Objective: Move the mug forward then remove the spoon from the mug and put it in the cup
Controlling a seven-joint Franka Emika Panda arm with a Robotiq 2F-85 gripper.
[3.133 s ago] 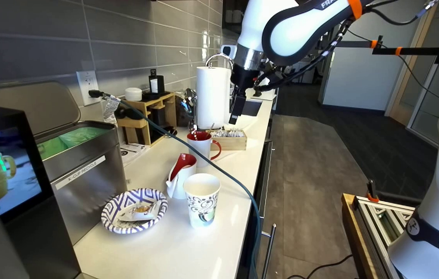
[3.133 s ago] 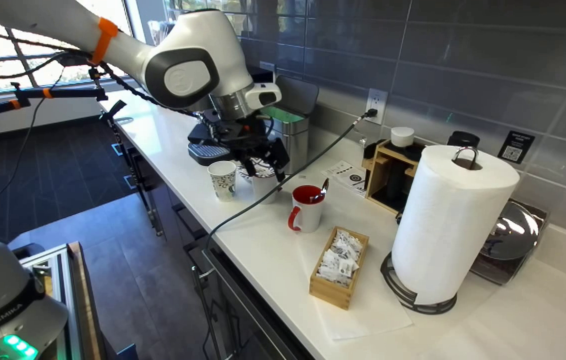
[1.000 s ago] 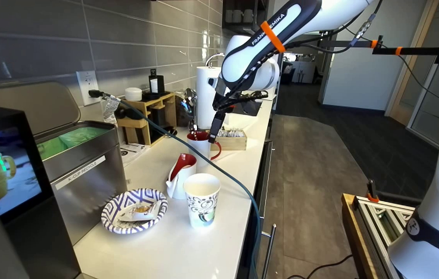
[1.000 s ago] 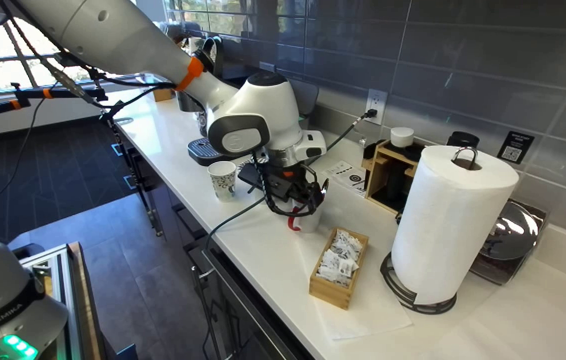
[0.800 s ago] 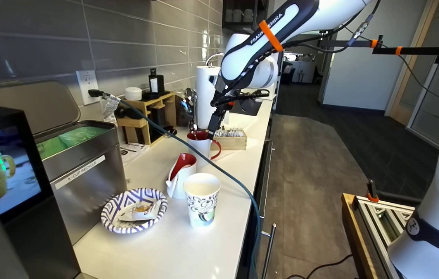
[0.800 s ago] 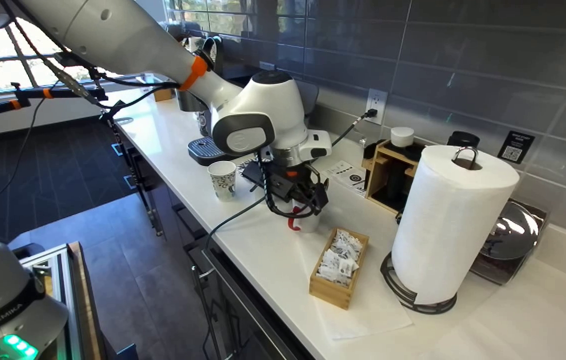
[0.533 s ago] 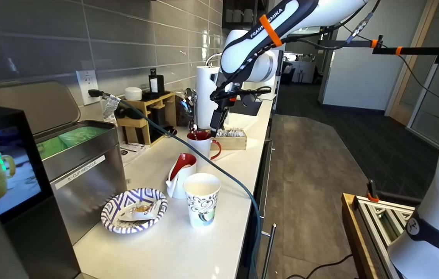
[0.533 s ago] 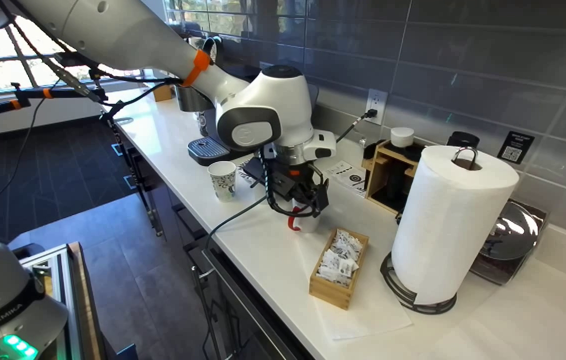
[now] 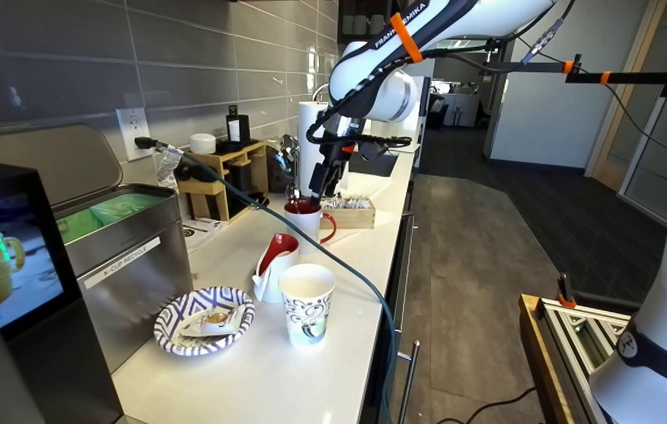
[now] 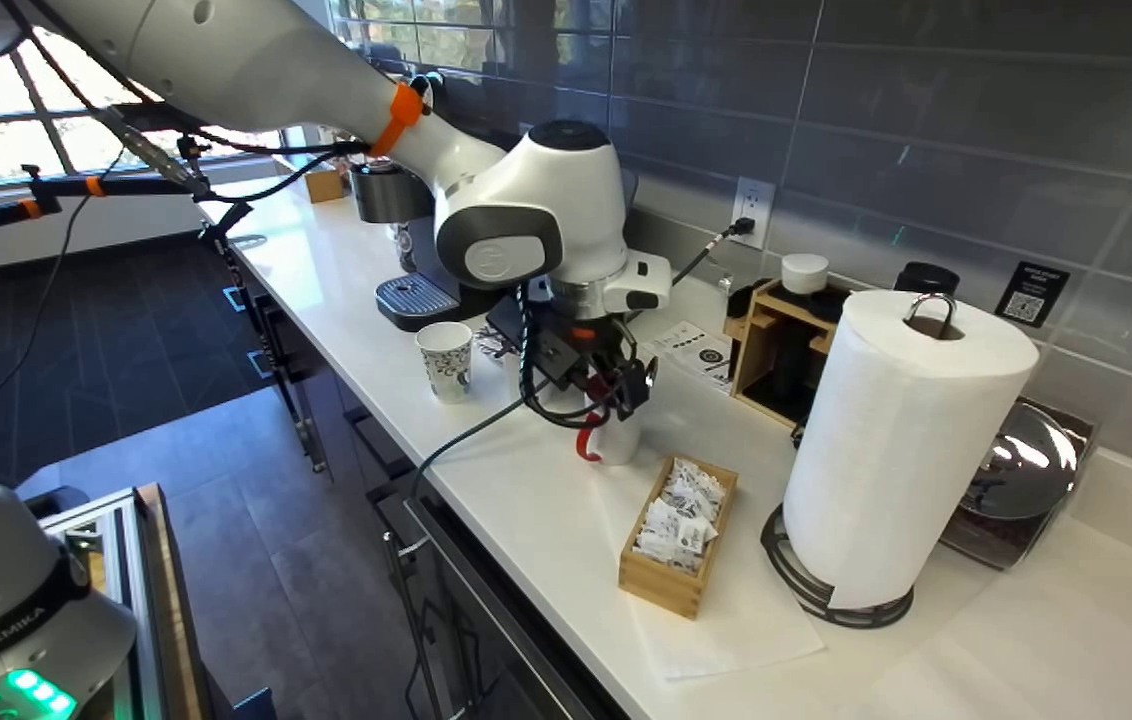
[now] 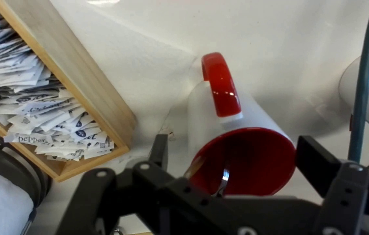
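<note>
Two fingers point(image 11: 316, 163) of the gripper point(image 11: 231, 148) stand well parted in the wrist view, the rim of the mug point(image 11: 241, 140) showing between them; whether either touches it I cannot tell. The mug sits on the counter point(image 10: 546, 520), the spoon point(image 11: 225, 178) leaning inside it, the cup point(image 9: 309, 309) apart from both. Shifting the mug seems the step in hand: next calls for coming down around the rim and closing evenly, so that it slides forward without tipping.
</note>
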